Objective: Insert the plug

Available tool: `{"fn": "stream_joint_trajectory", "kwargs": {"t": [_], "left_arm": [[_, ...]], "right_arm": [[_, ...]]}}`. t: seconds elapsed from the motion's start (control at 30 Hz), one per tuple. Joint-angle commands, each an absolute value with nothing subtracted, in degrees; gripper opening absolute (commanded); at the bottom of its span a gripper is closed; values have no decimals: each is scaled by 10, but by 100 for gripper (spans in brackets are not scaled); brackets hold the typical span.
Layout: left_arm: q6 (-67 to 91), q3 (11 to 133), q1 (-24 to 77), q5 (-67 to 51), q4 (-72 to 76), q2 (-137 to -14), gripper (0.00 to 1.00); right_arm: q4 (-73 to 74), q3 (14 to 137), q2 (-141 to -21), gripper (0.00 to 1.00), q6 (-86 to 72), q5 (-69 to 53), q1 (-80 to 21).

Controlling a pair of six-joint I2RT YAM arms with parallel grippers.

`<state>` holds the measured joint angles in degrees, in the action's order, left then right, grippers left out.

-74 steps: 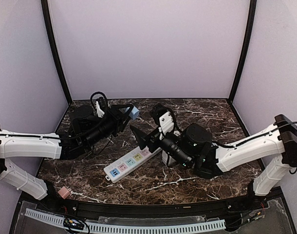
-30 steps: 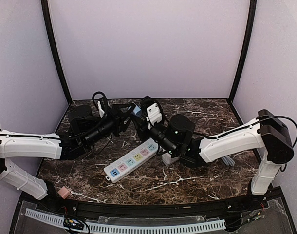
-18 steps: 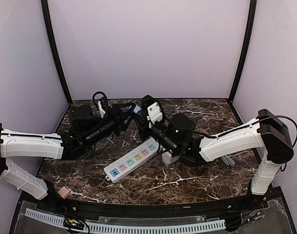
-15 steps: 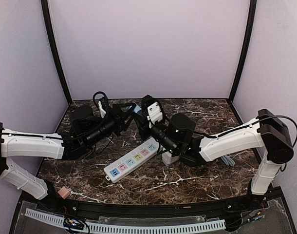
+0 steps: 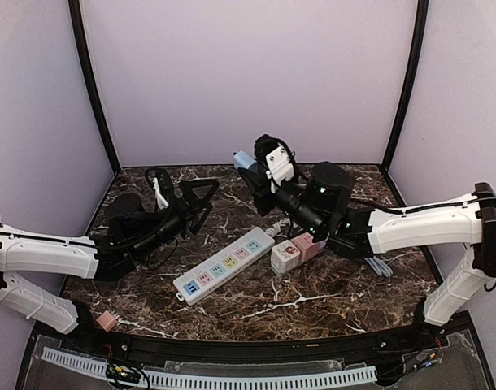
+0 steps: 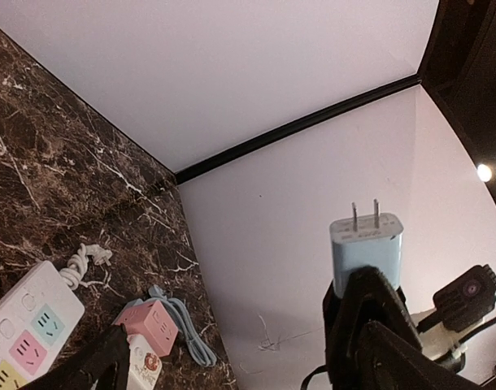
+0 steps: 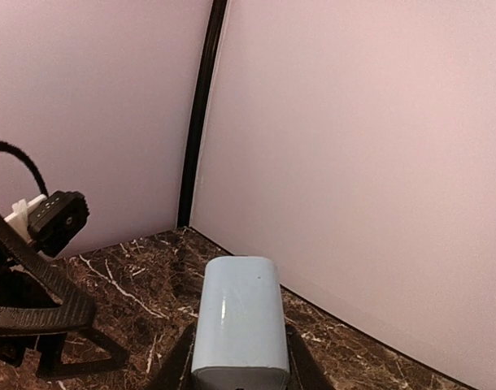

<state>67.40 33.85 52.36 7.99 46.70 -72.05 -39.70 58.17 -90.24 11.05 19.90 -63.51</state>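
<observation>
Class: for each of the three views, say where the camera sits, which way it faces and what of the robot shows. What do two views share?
Top external: above and behind the robot, looking down on the table; left arm and right arm show.
Left wrist: on the left arm, facing the far right corner; a finger of the open left pincer edges the bottom.
Right wrist: on the right arm, facing the far left corner; the right pincer grips the plug.
Shared: both wrist views show the plug.
</observation>
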Motion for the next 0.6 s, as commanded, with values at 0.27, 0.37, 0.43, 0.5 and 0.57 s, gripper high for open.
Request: {"fn": "stream_joint_trajectory", "kwargs": {"t": [0.27, 0.37, 0.43, 0.5, 0.57], "left_arm": [[391, 283, 523, 150, 346, -589, 99], [330, 273, 523, 164, 316, -575, 99], [309, 265, 523, 163, 301, -570, 99], [297, 259, 523, 165, 286, -569, 99], [291, 251, 523, 174, 273, -568, 99]], "right_arm": [[-192, 634, -808, 0, 178, 101, -576], [-131, 667, -811, 0, 209, 74, -572], [-96, 688, -816, 0, 227, 59, -571], [-64, 705, -822, 0, 249, 37, -571], [-36, 718, -828, 0, 274, 10, -571]]}}
